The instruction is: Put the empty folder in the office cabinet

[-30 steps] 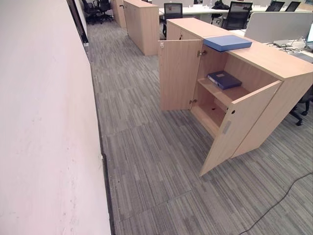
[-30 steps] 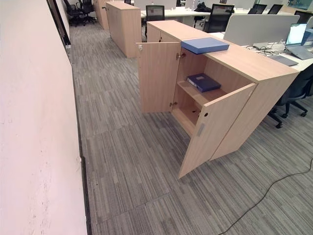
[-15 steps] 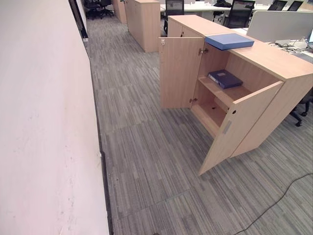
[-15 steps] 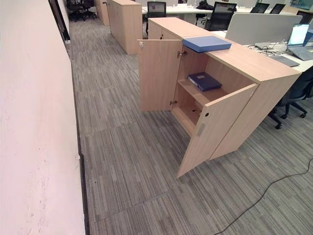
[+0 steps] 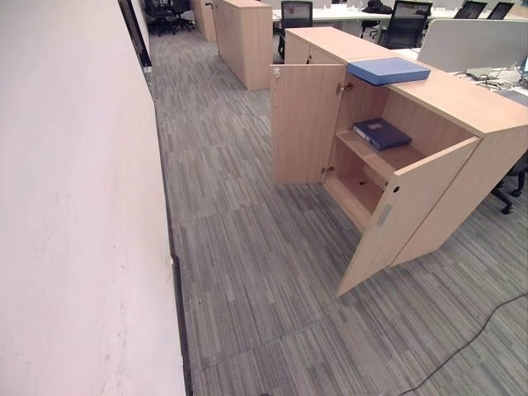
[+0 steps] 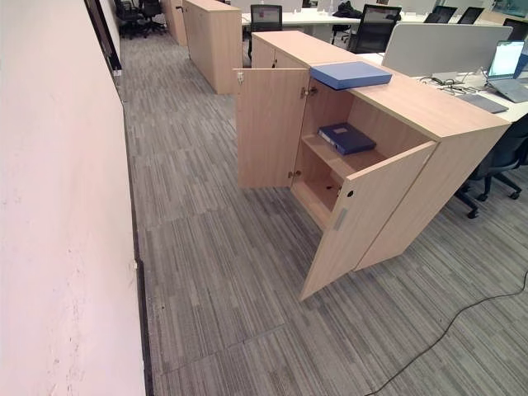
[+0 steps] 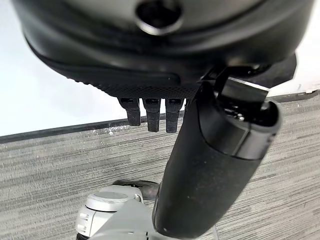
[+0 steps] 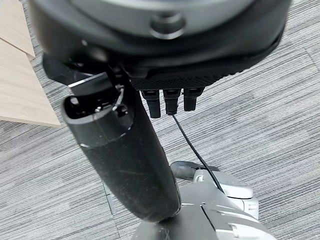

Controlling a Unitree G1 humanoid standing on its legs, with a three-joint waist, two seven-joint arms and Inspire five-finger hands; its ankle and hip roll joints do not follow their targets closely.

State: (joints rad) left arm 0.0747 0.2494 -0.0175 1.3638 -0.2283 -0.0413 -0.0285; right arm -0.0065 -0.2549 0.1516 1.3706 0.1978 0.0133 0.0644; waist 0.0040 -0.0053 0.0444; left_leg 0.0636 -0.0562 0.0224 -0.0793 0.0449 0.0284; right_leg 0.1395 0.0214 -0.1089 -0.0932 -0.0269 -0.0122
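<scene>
A light-wood office cabinet stands to the right with both doors open: the far door and the near door. A light blue folder lies flat on the cabinet's top above the opening. A dark blue folder lies on the upper shelf inside. The lower compartment holds nothing I can see. My left hand hangs over the carpet, open and holding nothing. My right hand also hangs over the carpet, open and holding nothing, with a cabinet panel beside it.
A white wall runs along the left. Grey carpet stretches between the wall and the cabinet. A second wood cabinet stands farther down the aisle. Desks with a laptop and office chairs lie behind the cabinet.
The head views have shifted slightly, so the camera has moved. The folders, the cabinet and its doors stay as they were.
</scene>
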